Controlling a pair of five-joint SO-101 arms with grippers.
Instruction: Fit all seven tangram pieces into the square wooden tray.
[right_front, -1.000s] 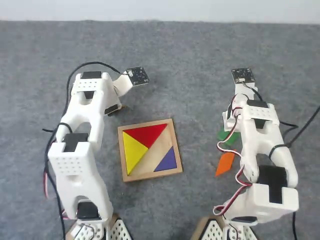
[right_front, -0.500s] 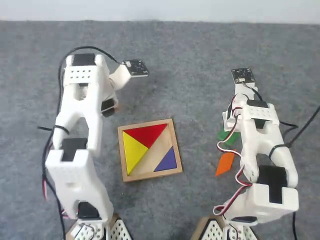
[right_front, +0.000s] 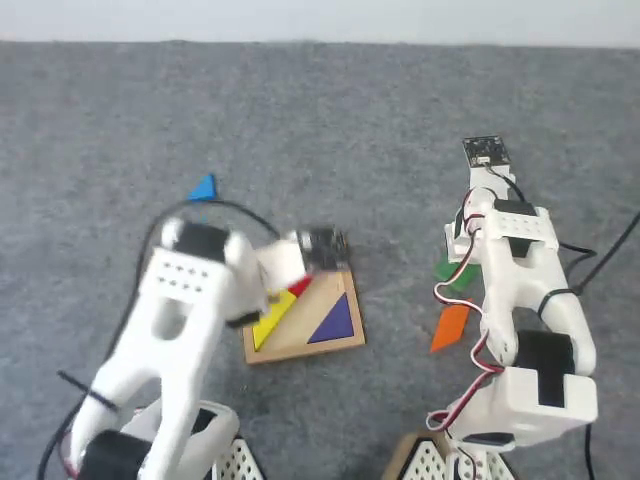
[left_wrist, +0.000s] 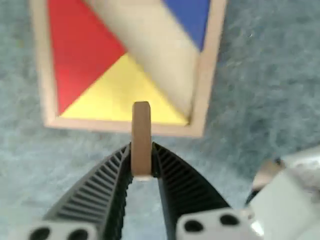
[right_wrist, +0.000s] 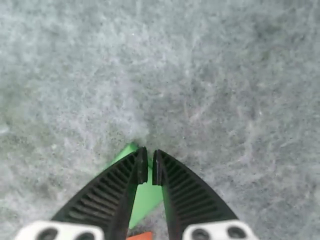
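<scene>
Wooden tray (right_front: 300, 350) sits between the two arms on the grey surface (right_front: 400, 100), with a red piece (left_wrist: 82, 55), a yellow piece (left_wrist: 122, 97) and a blue piece (left_wrist: 187, 15) in it. The left arm's jaws are clamped on a brown piece (left_wrist: 141, 135), held edge-on just over the tray's rim. The right arm's jaws are pretty much closed on nothing, over the green piece (right_wrist: 146, 195). An orange piece (right_front: 450, 327) lies near it, and a small blue triangle (right_front: 203, 187) is well apart.
</scene>
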